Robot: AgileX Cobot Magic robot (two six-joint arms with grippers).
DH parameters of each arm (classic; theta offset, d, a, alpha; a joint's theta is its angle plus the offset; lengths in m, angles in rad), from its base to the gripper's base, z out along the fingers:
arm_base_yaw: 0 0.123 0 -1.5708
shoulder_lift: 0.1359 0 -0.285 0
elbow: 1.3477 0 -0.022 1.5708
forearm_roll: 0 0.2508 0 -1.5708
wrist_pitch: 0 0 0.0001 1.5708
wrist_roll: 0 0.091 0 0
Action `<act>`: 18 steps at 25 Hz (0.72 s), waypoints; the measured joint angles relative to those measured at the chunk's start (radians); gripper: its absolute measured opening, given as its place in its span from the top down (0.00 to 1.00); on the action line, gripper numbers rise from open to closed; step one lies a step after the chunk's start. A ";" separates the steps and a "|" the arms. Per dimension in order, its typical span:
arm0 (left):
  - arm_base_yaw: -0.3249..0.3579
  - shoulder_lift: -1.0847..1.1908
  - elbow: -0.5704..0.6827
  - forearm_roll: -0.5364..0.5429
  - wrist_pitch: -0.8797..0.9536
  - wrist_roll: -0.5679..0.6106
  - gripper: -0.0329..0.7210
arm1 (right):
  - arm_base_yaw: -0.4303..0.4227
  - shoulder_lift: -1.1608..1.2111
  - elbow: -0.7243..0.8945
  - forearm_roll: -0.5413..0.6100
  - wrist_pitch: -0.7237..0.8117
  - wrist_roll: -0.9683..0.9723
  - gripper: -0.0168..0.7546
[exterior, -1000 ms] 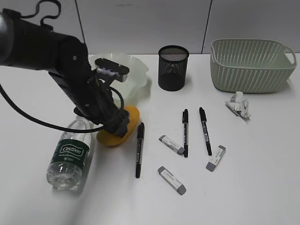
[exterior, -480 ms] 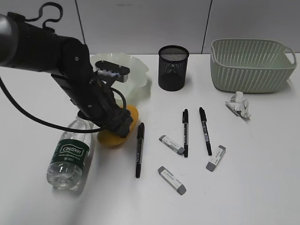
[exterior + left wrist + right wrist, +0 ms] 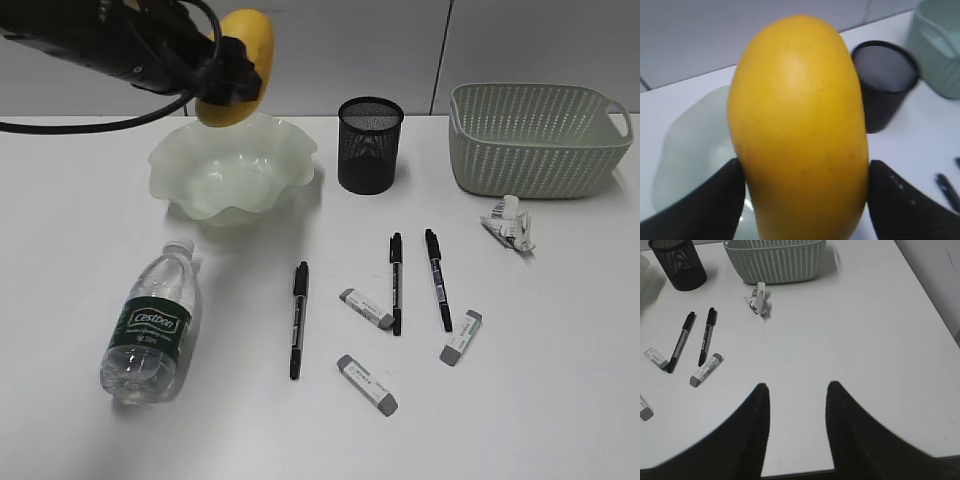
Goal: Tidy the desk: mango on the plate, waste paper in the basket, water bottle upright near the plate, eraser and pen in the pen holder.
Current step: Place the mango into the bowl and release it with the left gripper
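My left gripper (image 3: 225,88) is shut on the yellow mango (image 3: 243,55) and holds it high above the back of the pale green plate (image 3: 170,152). In the left wrist view the mango (image 3: 795,90) fills the space between the jaws (image 3: 805,170), with the plate (image 3: 690,145) below. The water bottle (image 3: 150,325) lies on its side at the front left. The black pen holder (image 3: 370,145) and the basket (image 3: 540,140) stand at the back. The waste paper (image 3: 508,225) lies in front of the basket. My right gripper (image 3: 796,387) is open and empty over the desk's bare right front.
Three black pens (image 3: 297,318) (image 3: 396,282) (image 3: 437,278) and three grey erasers (image 3: 365,308) (image 3: 366,384) (image 3: 461,337) lie mid-desk. The right wrist view shows the waste paper (image 3: 758,299), basket (image 3: 775,260) and pen holder (image 3: 677,262) far ahead, and the desk's front edge under the fingers.
My left gripper has lifted the mango off the desk beside the bottle and carried it up and back over the plate. The rest has not moved.
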 joint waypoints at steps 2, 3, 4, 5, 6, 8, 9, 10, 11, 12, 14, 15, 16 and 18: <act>0.030 0.101 -0.040 0.017 -0.024 0.000 0.24 | 0.000 0.000 0.000 0.001 0.000 0.000 0.57; 0.033 0.141 -0.064 0.033 -0.024 0.000 0.24 | 0.000 0.000 0.000 0.001 0.000 0.000 0.57; 0.033 0.182 -0.089 0.051 -0.018 0.000 0.24 | 0.000 0.000 0.000 0.001 0.000 0.000 0.57; 0.033 0.215 -0.109 0.065 -0.005 0.000 0.24 | 0.000 0.000 0.000 0.001 0.000 0.000 0.57; 0.032 0.236 -0.131 0.073 0.013 0.000 0.24 | 0.000 0.000 0.000 0.001 0.000 0.000 0.57; 0.032 0.264 -0.159 0.075 0.044 0.000 0.23 | 0.000 0.000 0.000 0.001 -0.001 0.000 0.57; 0.032 0.268 -0.169 0.077 0.052 0.000 0.20 | 0.000 0.000 0.000 0.001 -0.001 0.000 0.57; 0.032 0.268 -0.175 0.078 0.057 0.000 0.17 | 0.000 0.000 0.000 0.001 -0.001 0.000 0.57; 0.032 0.268 -0.182 0.078 0.059 0.000 0.15 | 0.000 0.000 0.000 0.001 -0.001 0.000 0.57; 0.032 0.268 -0.189 0.078 0.059 0.000 0.14 | 0.000 0.000 0.000 0.002 -0.001 0.000 0.57; 0.032 0.268 -0.197 0.078 0.060 0.000 0.13 | 0.000 0.000 0.000 0.007 -0.001 0.000 0.57; 0.032 0.268 -0.200 0.078 0.064 0.000 0.13 | 0.000 0.000 0.000 0.007 -0.001 0.000 0.57; 0.032 0.266 -0.201 0.078 0.066 0.000 0.13 | 0.000 0.000 0.000 0.007 -0.001 0.000 0.57; 0.032 0.247 -0.200 0.079 0.093 0.000 0.14 | 0.000 0.000 0.000 0.007 -0.001 0.000 0.57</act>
